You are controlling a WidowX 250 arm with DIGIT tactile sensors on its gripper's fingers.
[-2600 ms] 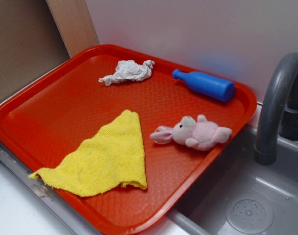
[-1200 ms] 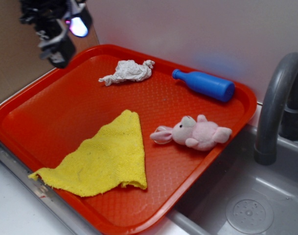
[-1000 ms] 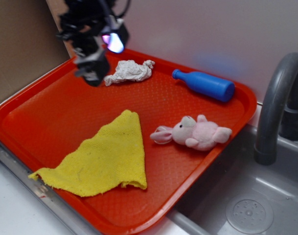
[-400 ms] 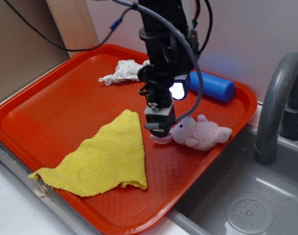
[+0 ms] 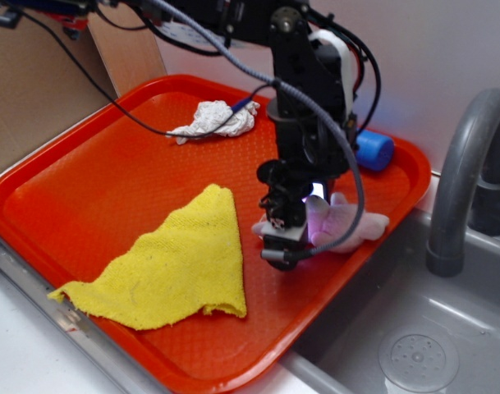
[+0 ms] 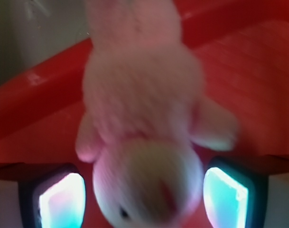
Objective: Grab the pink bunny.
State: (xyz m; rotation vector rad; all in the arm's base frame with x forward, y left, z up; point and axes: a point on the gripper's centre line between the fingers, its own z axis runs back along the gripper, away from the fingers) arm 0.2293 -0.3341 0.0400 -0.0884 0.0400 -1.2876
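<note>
The black robot gripper point(image 6: 144, 190) straddles the pale-pink plush bunny's point(image 6: 142, 118) head with fingers point(image 6: 227, 197) spread; closing and lifting remain.

It looked like a toy kitchen: a grey plastic sink point(image 5: 414, 345) with faucet point(image 5: 467, 172) adjoined a red tray point(image 5: 85, 189).

White wall point(image 5: 447, 49) behind; grey sink point(image 5: 414, 328), faucet point(image 5: 463, 164) right; cardboard point(image 5: 36, 90) left.

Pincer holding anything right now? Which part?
Nothing held yet. The pincer is open, its fingers either side of the pink bunny's head.
</note>
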